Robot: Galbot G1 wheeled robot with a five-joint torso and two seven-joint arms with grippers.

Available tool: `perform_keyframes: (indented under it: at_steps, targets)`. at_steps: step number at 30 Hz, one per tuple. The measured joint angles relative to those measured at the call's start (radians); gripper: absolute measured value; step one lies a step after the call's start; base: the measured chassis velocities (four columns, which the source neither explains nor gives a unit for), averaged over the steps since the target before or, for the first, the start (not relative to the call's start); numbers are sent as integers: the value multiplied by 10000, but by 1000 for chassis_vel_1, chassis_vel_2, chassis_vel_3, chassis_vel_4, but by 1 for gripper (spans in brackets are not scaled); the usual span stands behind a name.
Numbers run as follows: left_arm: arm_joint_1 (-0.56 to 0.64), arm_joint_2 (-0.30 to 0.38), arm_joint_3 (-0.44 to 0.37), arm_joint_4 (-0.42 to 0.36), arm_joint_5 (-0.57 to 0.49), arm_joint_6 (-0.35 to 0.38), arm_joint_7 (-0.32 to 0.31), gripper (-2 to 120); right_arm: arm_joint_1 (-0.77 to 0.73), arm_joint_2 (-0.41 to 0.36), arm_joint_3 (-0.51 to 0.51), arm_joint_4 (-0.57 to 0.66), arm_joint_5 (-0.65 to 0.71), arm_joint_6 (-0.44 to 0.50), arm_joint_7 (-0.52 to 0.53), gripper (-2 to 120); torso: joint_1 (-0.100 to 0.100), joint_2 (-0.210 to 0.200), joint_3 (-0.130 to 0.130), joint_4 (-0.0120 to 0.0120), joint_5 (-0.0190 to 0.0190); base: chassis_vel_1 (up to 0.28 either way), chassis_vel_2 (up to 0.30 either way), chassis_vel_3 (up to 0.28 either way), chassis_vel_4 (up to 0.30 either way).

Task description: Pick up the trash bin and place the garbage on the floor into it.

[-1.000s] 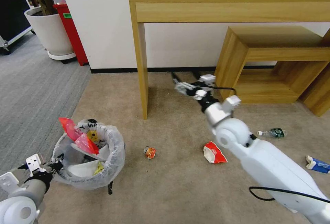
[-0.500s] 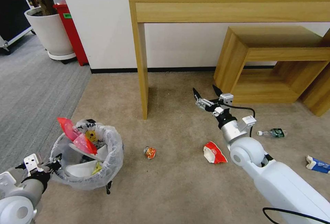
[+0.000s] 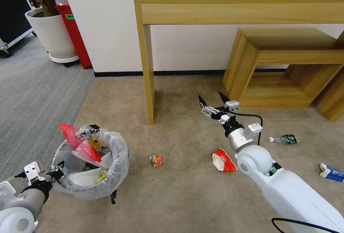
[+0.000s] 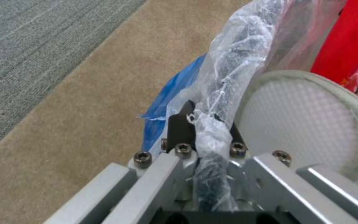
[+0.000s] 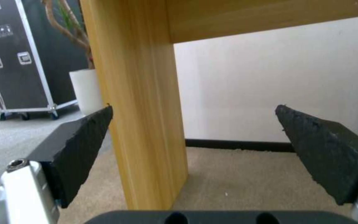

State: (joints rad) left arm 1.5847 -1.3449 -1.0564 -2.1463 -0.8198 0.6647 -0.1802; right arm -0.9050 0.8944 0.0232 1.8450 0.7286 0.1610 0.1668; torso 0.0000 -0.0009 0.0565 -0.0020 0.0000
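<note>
The left tool (image 3: 57, 171) is pinching the rim of the trash bin (image 3: 91, 161), which is sitting on the floor (image 3: 179, 190). The right tool (image 3: 214, 101), with its fingers wide apart, is hanging near the bench (image 3: 147, 79) leg, beyond a red wrapper (image 3: 223, 160).

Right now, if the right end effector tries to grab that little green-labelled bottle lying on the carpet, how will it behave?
The green-labelled bottle lies on its side on the beige carpet, so it may roll when nudged. It looks like small clear plastic, so it is probably light and may dent under a squeeze. The right end effector is open and well short of it.
</note>
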Motion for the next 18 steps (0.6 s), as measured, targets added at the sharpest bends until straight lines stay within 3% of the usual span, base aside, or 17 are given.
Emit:
perform_keyframes:
  at_steps: [18]
  targets:
    - [-92, -153, 104, 106, 160, -38, 91, 1, 156, 114, -225, -211, -44, -36, -38, 100, 0, 0, 0, -1, 0, -18, 9, 17, -11]
